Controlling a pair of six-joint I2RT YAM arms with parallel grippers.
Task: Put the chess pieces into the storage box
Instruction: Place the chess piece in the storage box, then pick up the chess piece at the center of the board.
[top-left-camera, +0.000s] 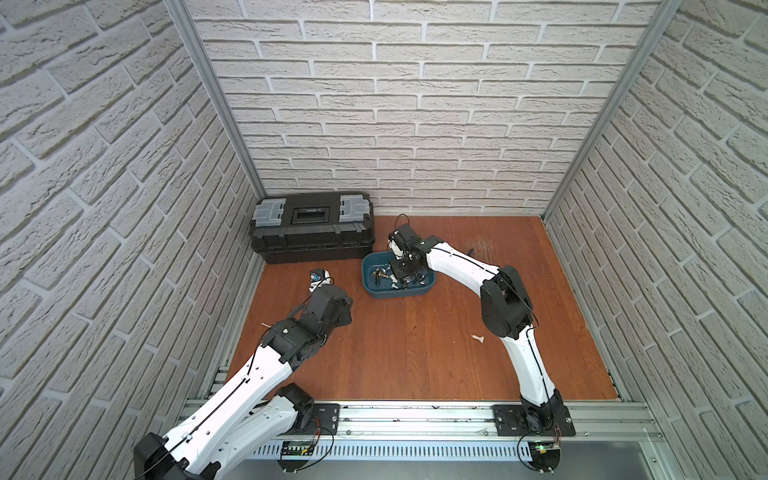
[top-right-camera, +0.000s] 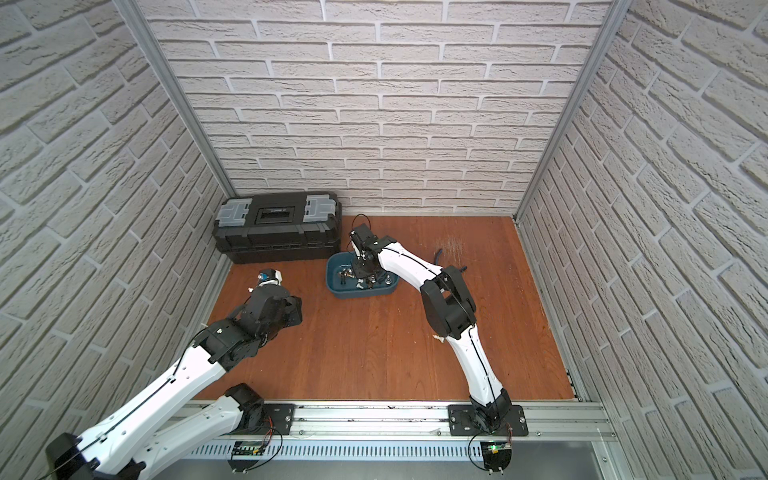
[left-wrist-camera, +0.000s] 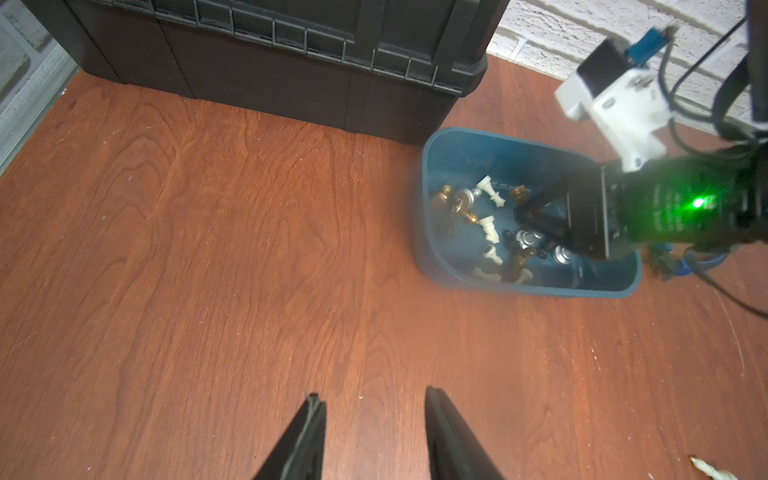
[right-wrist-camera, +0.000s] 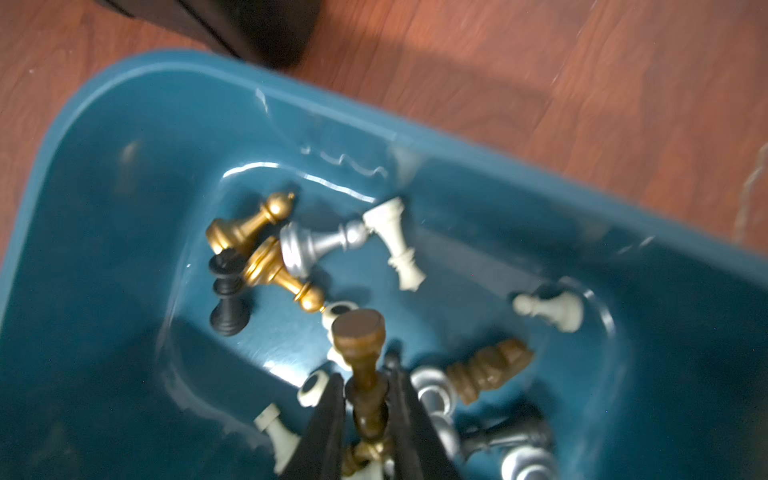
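Teal plastic fills my right wrist view: the box (right-wrist-camera: 124, 166) sits on the table (top-left-camera: 415, 353), just beside a corner of the black toolbox (top-left-camera: 311, 232). My right claw (right-wrist-camera: 365, 374) hangs inside the box and pinches a brown piece (right-wrist-camera: 359, 332) by its stem, with the round base pointing away from the fingers. The piece is above the others, not resting on the bottom. Below it lie more pieces on their sides: gold (right-wrist-camera: 249, 226), silver (right-wrist-camera: 316, 245), white (right-wrist-camera: 395, 241) and black (right-wrist-camera: 226, 291), some touching each other. The shot is a bit blurred near the claw.

My left claw (left-wrist-camera: 372, 395) is released, with the fingers apart and nothing between them. It hovers over bare wood, well apart from the box.

One white piece (top-left-camera: 478, 338) lies on the table near the right arm's elbow.
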